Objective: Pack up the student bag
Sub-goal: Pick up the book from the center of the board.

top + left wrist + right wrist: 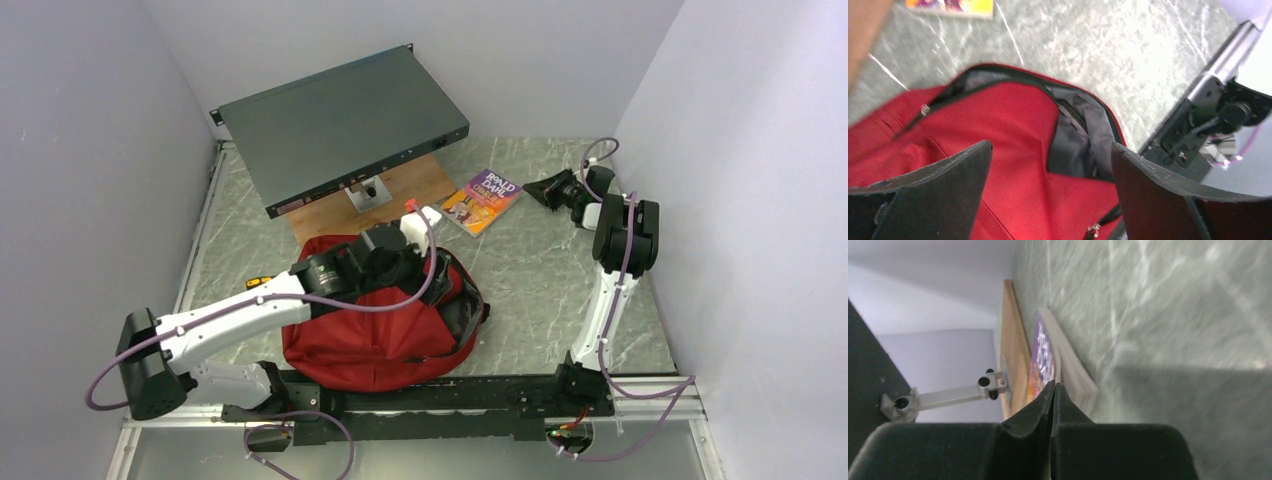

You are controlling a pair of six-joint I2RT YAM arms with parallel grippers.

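The dark red student bag (385, 335) lies at the near middle of the table, its black zipper open and grey lining showing on its right side (1083, 135). My left gripper (432, 258) hovers over the bag's top with its jaws wide open and empty; in the left wrist view (1050, 170) red fabric fills the gap. A purple Roald Dahl paperback (482, 200) lies flat behind the bag to the right. My right gripper (530, 188) is shut and empty, low over the table just right of the book; its tip (1054, 386) points at the book's edge (1070, 367).
A flat dark-grey rack unit (340, 125) stands tilted on a wooden board (405, 190) at the back. A small yellow-and-black item (258, 283) lies left of the bag. White walls close in on the left, back and right.
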